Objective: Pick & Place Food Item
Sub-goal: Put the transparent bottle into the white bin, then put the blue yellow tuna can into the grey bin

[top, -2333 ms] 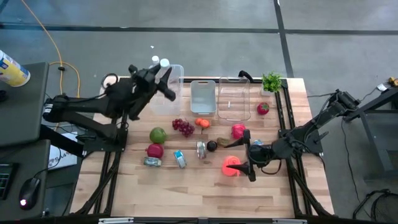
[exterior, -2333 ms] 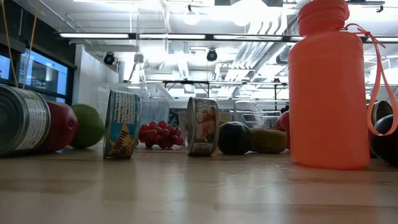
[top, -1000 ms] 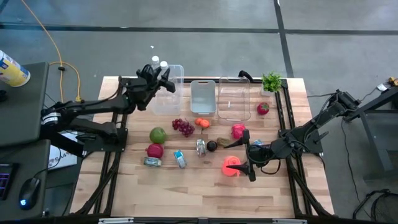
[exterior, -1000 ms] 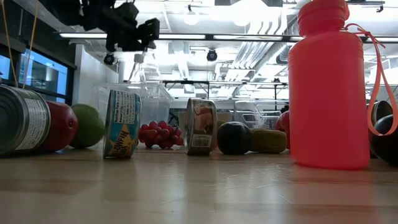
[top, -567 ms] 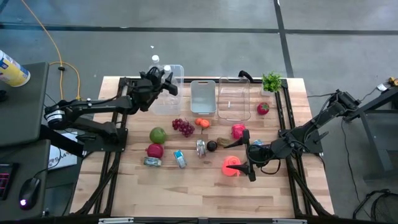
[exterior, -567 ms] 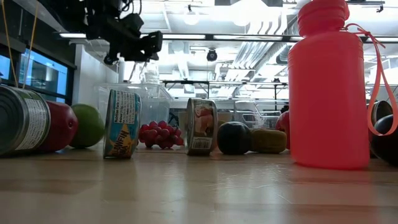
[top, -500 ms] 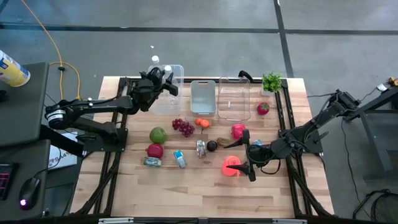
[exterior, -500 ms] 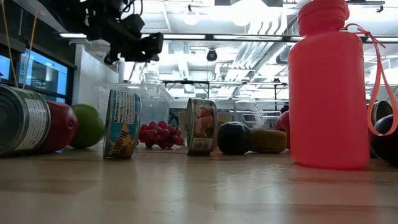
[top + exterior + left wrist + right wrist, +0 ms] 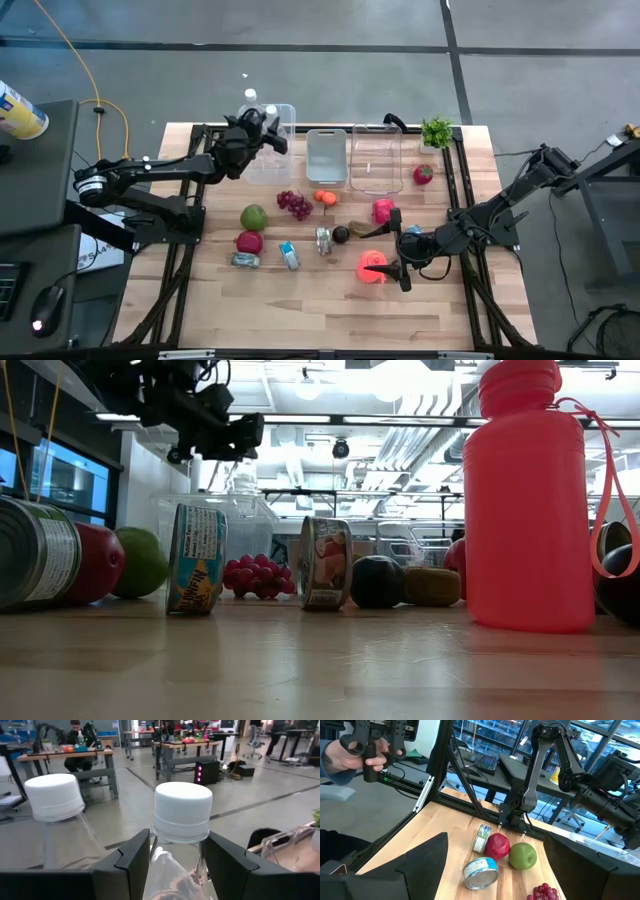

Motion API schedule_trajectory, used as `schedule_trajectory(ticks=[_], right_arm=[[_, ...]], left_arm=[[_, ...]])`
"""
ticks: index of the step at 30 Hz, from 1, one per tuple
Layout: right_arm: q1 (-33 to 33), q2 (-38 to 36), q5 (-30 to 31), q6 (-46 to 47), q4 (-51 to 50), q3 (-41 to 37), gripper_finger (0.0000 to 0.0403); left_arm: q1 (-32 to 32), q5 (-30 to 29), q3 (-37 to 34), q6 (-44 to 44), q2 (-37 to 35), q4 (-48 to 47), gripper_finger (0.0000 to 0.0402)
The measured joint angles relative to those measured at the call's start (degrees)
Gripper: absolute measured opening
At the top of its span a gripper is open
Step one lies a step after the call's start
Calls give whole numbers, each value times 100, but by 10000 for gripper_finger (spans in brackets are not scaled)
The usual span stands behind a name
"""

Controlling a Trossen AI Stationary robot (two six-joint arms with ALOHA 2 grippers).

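1. Nearest the front edge of the table, the right pincer is held high toward the right side, its fingers spread wide above the orange bottle without closing on it.
2. In the same band lie a tin can and a blue-labelled can, left of centre.
3. Behind them sit a red apple, a green apple, a third can and a dark round fruit.
4. Toward the middle lie red grapes and a small orange fruit.
5. Along the far edge stand three clear containers, with a strawberry toward the right.
6. At the far left corner, the left pincer has its fingers on either side of the neck of a clear bottle with a white cap; whether they press it cannot be told. A second capped bottle stands just beside it.
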Motion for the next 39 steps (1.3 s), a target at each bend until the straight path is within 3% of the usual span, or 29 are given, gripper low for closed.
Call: schedule_trajectory(ticks=[4, 13, 19, 25, 31, 39], right_arm=[[2, 0, -1, 0, 0, 0, 317], [2, 0, -3, -1, -2, 0, 317], [-1, -2, -3, -11, -95, 0, 317], [-3, 0, -3, -13, -105, 0, 317], [-3, -2, -3, -13, -103, 0, 317], [-3, -2, -3, -10, -87, 0, 317]], left_arm=[[-27, -2, -2, 83, 6, -48, 187], [-27, -4, -11, 327, 5, 48, 283], [-385, -72, -11, 1149, -388, 816, 294], [-1182, -240, -9, 2583, -1088, 1764, 294], [-2476, -178, -4, 2549, -1854, 1758, 294], [-4006, 906, 6, 2845, -2067, 1126, 294]])
